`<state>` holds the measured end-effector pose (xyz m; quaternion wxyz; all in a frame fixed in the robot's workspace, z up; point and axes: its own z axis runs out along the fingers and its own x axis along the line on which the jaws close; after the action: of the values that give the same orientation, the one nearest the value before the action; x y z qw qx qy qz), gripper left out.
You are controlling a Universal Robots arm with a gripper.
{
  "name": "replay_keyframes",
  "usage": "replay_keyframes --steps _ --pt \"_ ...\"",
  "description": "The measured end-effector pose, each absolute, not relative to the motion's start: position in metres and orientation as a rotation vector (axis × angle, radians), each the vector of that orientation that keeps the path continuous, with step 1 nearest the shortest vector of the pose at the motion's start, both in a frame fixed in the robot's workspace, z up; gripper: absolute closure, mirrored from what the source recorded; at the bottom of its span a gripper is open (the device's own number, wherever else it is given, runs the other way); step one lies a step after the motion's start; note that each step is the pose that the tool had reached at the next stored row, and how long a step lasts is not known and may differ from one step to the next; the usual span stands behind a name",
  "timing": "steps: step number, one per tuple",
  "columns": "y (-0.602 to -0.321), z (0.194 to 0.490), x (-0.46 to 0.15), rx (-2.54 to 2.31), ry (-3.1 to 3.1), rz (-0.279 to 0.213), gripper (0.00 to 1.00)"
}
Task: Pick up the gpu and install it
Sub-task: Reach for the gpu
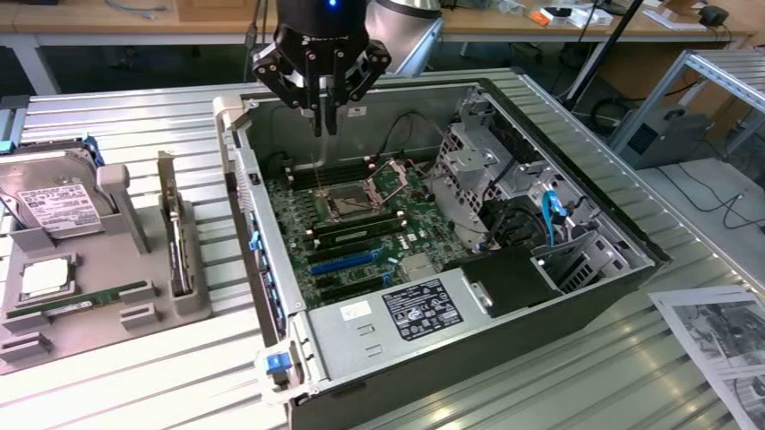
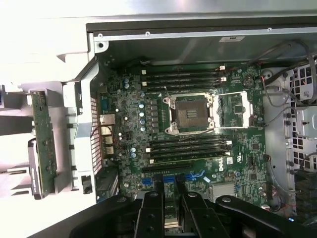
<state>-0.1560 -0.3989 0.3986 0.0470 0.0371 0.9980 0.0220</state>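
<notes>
Gripper [image 1: 322,125] hangs empty over the far end of the open computer case [image 1: 622,309], its fingers [image 2: 152,213] a narrow gap apart. The gpu [image 1: 178,235] stands on edge in the grey holder [image 1: 179,309], at the exterior view's left, untouched. Judged so racked to present its top edge for grasping.

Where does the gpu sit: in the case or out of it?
Out. The gpu stands on edge in the gray holder beside the open case; the tool hangs above that case.
</notes>
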Motion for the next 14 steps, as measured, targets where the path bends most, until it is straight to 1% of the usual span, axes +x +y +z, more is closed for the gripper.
replay_keyframes --steps 14 --pt "-0.3989 0.3986 -0.1576 0.113 3.044 0.067 0.78"
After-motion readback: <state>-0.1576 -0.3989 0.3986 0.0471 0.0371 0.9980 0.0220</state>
